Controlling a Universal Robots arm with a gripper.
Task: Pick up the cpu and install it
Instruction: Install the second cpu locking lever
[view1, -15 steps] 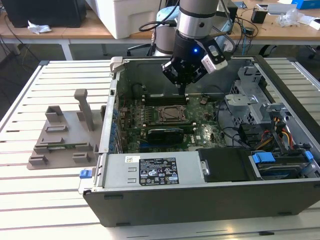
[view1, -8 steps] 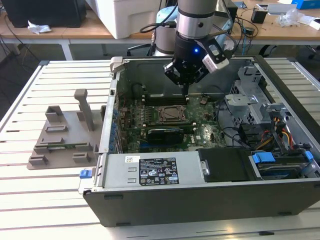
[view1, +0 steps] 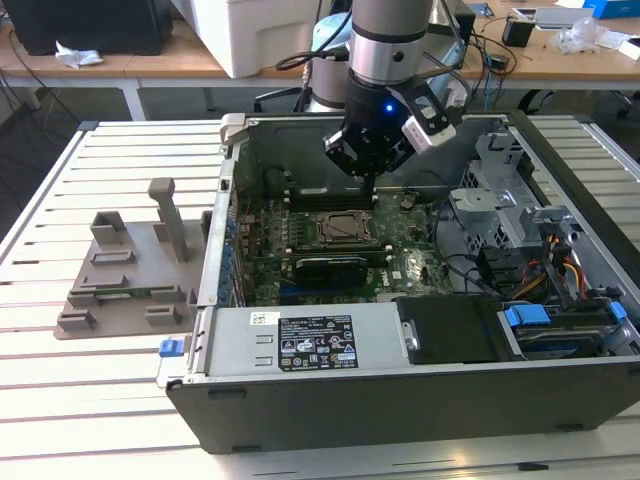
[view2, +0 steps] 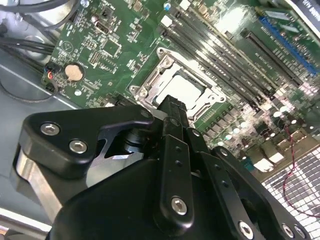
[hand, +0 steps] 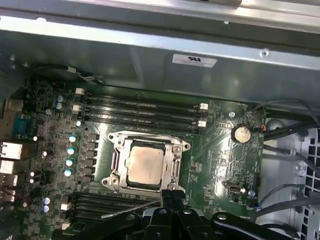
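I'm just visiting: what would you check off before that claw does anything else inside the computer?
1. cpu lies inside the socket frame: ok, in both wrist views.
2. cpu sits flat and square: looks ok, full seating cannot tell.
3. claw has let go of the chip: ok; its tips sit by the socket's edge.
4. Wire lever not clamped down: ok, it sticks up at an angle beside the socket.
5. Memory slots near the socket are unobstructed: ok.
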